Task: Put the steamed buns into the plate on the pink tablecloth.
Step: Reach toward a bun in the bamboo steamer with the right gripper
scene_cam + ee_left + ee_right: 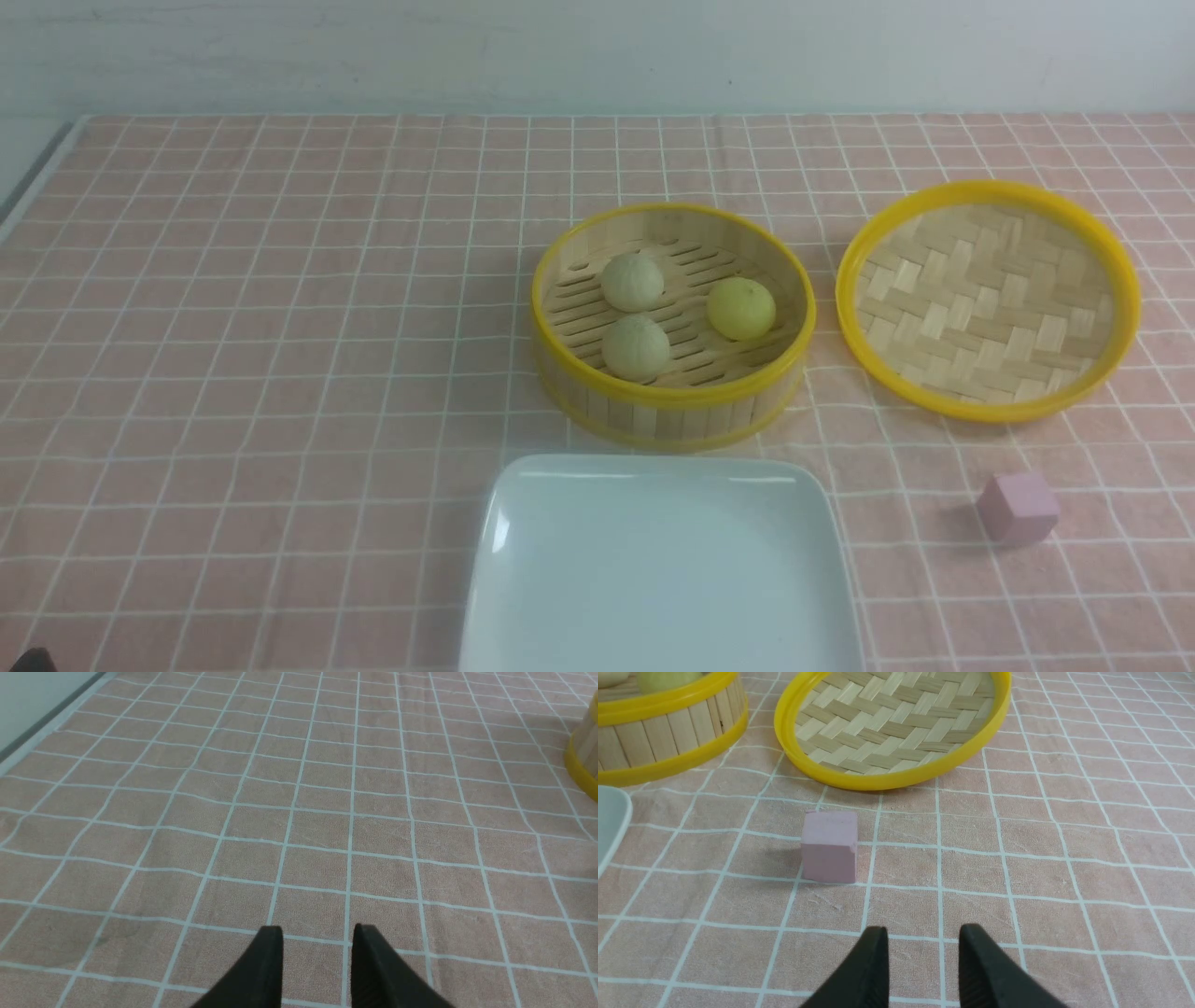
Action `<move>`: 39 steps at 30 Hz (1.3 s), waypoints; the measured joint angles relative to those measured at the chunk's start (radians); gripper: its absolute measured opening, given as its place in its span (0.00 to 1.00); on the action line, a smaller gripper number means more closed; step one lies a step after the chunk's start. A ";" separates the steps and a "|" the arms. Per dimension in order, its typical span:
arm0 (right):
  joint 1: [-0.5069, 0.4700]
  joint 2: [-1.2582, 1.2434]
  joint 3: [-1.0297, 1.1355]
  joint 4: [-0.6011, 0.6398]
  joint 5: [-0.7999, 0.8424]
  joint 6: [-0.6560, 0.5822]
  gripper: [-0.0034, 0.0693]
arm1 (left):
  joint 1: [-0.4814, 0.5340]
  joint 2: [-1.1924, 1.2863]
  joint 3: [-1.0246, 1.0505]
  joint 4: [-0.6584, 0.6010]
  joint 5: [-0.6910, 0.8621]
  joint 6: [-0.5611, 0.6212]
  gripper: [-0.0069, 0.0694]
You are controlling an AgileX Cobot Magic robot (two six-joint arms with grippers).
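Over open pink tablecloth [299, 812], left pincer [317, 938] parted, empty, clear of basket [584, 760] edge; right pincer [923, 938] likewise, near cube [830, 845].

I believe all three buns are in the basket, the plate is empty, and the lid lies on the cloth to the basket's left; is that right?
Not quite. The front view shows the lid lying on the cloth to the right of the basket, not its left. The rest holds: all three buns are in the basket and the plate is empty.
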 joint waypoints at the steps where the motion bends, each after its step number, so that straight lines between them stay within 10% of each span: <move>1: 0.000 0.000 0.000 0.000 0.000 0.000 0.38 | 0.000 0.000 0.000 0.000 0.000 0.000 0.41; 29: 0.000 0.000 0.000 0.002 -0.002 0.002 0.38 | 0.000 0.000 0.000 0.000 0.000 0.000 0.41; 39: 0.000 0.000 0.013 0.615 -0.048 0.448 0.38 | -0.001 0.000 0.001 -0.383 -0.024 -0.372 0.41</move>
